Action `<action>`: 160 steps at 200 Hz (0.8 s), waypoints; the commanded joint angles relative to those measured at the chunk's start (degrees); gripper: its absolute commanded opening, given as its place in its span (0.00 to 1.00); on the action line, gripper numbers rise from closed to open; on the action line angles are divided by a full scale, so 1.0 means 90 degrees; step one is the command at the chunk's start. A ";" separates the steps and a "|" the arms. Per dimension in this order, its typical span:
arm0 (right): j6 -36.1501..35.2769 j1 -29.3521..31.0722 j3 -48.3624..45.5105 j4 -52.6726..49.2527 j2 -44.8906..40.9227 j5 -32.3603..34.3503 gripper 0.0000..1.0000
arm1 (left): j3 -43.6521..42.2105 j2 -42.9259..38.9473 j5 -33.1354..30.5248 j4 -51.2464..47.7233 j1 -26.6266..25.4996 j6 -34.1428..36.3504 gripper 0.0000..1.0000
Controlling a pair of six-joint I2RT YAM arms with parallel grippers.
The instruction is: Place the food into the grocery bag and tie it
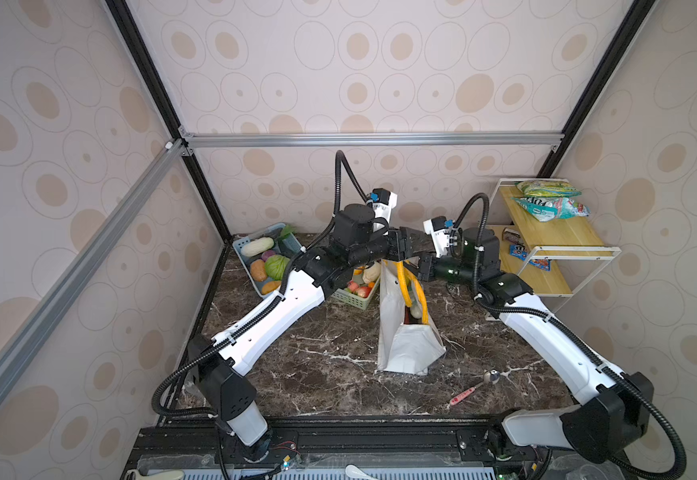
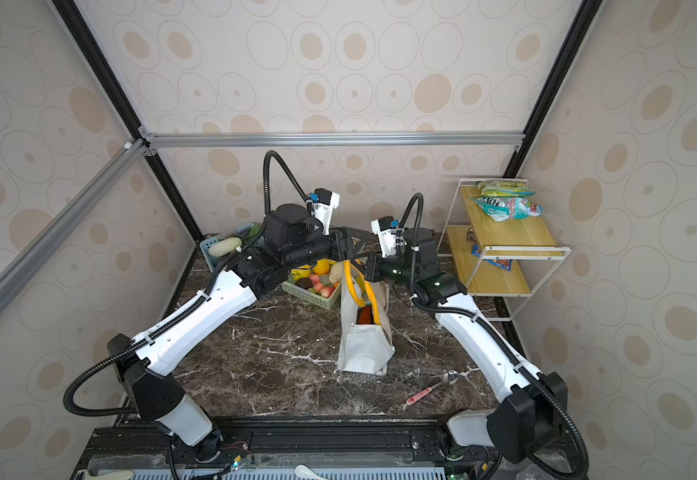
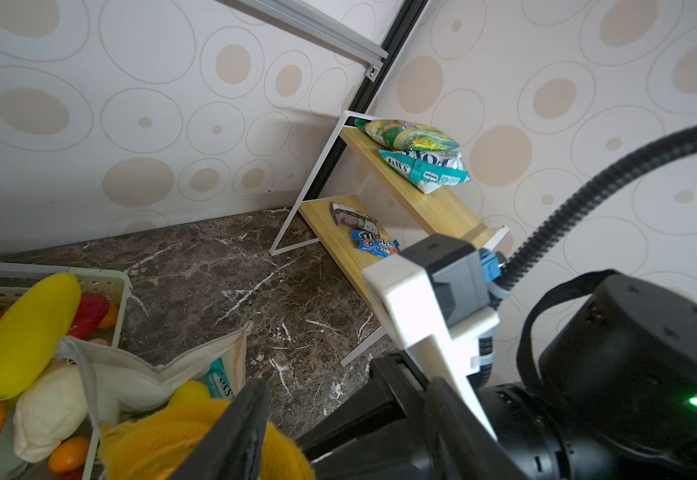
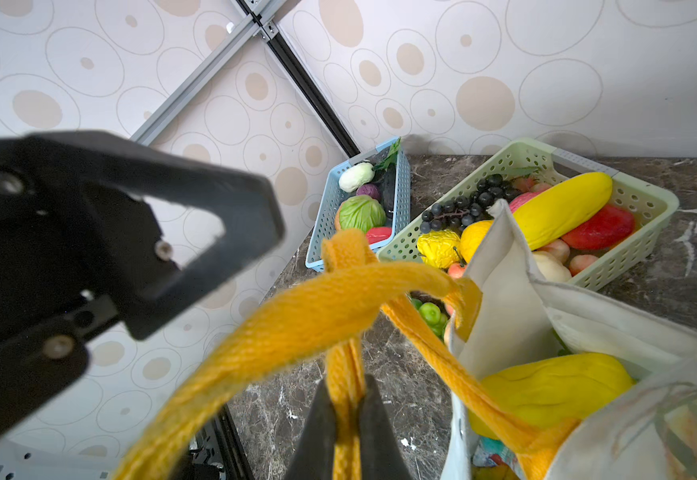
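Tying step: food (image 4: pixel 554 386) sits in the bag (image 1: pixel 405 345). Right hand (image 4: pixel 348 399) pinches a strap (image 4: pixel 344 365) under the loose knot (image 4: pixel 351 286); left hand (image 1: pixel 411 243) is spread beside it. Next: grip the other strap and pull tight.

Lab test cell: aluminium frame (image 1: pixel 371 139), wallpapered panels (image 1: pixel 380 62)

white grocery bag (image 1: pixel 407 349) stands upright mid-scene, mouth open, yellow-orange handles (image 4: pixel 338 299) crossed above it; yellow toy piece (image 4: pixel 554 388) and teal packet (image 3: pixel 221 380) lie inside.
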 commanded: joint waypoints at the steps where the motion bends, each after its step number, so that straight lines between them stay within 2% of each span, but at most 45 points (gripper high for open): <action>1: 0.0387 -0.0067 -0.0268 0.0883 -0.0229 -0.0327 0.02 | 0.0735 0.0255 -0.0496 -0.0681 -0.0020 0.0495 0.67; 35: 0.0760 -0.0066 -0.0497 0.1613 -0.0176 -0.0561 0.02 | 0.0932 0.0513 -0.0626 -0.0994 -0.0016 0.0603 0.70; 94: 0.0687 -0.0071 -0.0507 0.1452 -0.0293 -0.0435 0.01 | 0.0848 0.0087 -0.1911 -0.1759 0.0150 0.1079 0.71; 142: 0.0632 -0.0077 -0.0431 0.1314 -0.0290 -0.0400 0.01 | 0.0288 -0.0373 -0.2030 -0.1890 0.0176 0.1255 0.70; 160: 0.0631 -0.0079 -0.0429 0.1312 -0.0322 -0.0390 0.01 | -0.0008 -0.0582 -0.2078 -0.1868 0.0174 0.1284 0.67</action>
